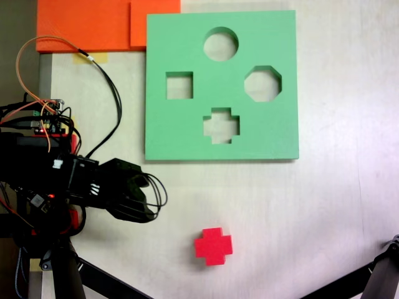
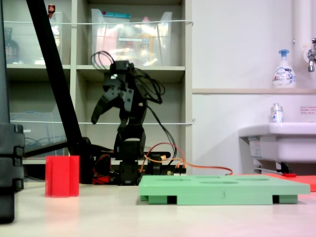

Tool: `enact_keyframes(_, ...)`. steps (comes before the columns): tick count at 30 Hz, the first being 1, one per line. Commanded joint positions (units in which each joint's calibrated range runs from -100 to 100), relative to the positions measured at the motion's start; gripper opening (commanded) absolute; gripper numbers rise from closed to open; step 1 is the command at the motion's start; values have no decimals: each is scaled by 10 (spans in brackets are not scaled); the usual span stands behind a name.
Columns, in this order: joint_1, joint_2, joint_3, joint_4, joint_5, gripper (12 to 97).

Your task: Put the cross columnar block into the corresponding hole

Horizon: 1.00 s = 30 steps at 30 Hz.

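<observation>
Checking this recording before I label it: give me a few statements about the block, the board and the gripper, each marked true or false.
1. The cross columnar block sits inside the plus-shaped cutout. False: it stands on the table, apart from the green foam board.
2. The board has four cutouts: round, square, octagonal and plus-shaped. True.
3. The gripper is shut on the red block. False: it is raised above the table with its jaws spread and nothing between them.
4. In the fixed view from the side, the block stands upright on the table. True.
5. The plus-shaped cutout is empty. True.
</observation>
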Motion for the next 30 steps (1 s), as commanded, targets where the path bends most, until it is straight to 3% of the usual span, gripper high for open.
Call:
enact_keyframes(1,-19,107,104,-70,1,364)
enact_keyframes(9,-49,371,241,-104,-13,385)
enact_keyframes(12,-55,450,281,-104,-15,551)
enact_keyframes(22,-66,668,378,-104,-2,823)
enact_keyframes(27,-62,730,409,-104,3,828)
enact_keyframes(30,-56,769,411,-104,12,919)
